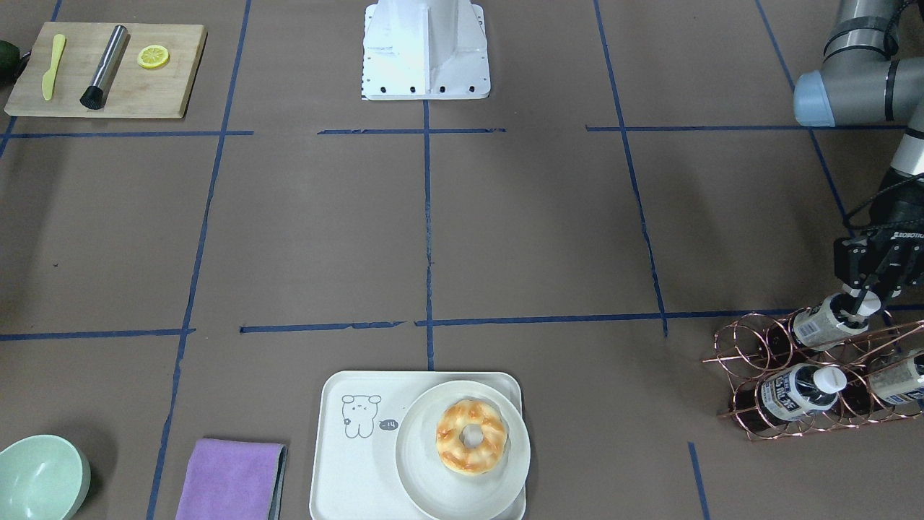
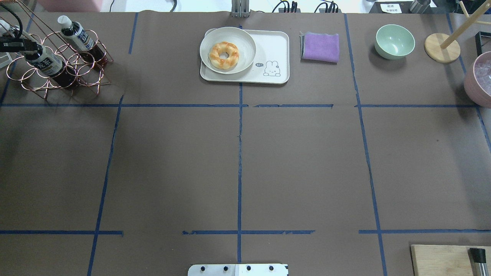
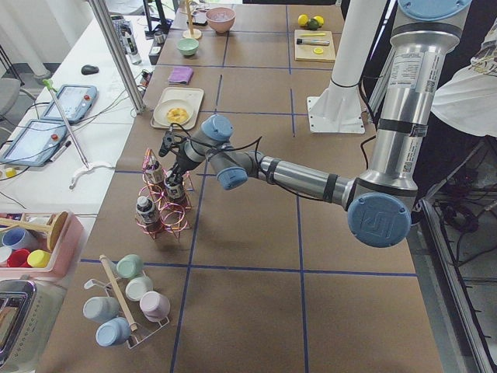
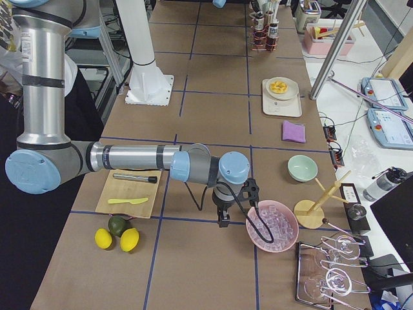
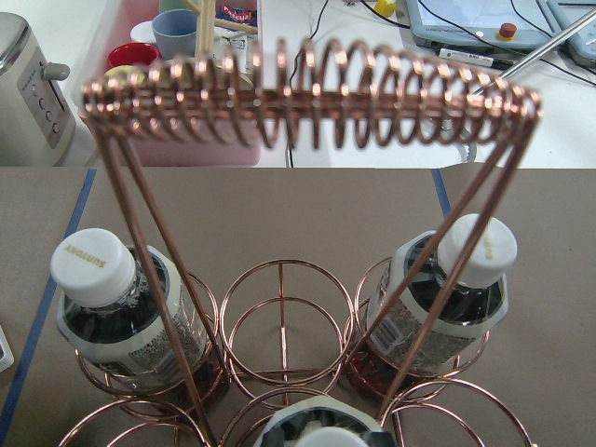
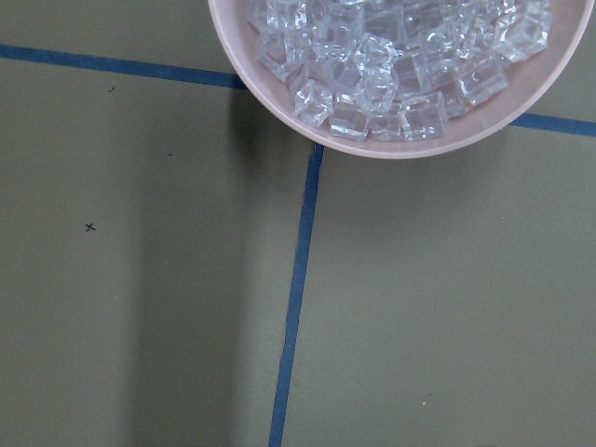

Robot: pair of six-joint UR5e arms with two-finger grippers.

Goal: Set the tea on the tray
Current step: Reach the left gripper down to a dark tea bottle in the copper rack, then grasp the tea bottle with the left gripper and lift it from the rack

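Observation:
Three alike tea bottles stand in a copper wire rack [image 1: 743, 347] at the table's far left end. My left gripper [image 1: 861, 302] is shut on the white cap of the top bottle [image 1: 819, 326], which still stands upright in the rack. This bottle also shows in the overhead view [image 2: 46, 64], and its cap is at the bottom of the left wrist view [image 5: 321, 436]. The other two bottles [image 1: 794, 390] [image 1: 899, 379] stand upright beside it in the rack. The cream tray [image 1: 346, 469] with the bear drawing holds a round plate [image 1: 433, 491] with a doughnut [image 1: 471, 436]. My right gripper [image 4: 224, 221] hangs beside a pink bowl; it is open.
The pink bowl of ice cubes [image 6: 391, 74] is at the far right. A purple cloth [image 1: 231, 480] and a green bowl [image 1: 40, 477] lie beside the tray. A wooden board [image 1: 108, 101] holds a knife, a muddler and a lemon slice. The robot base [image 1: 426, 50] stands at the near edge.

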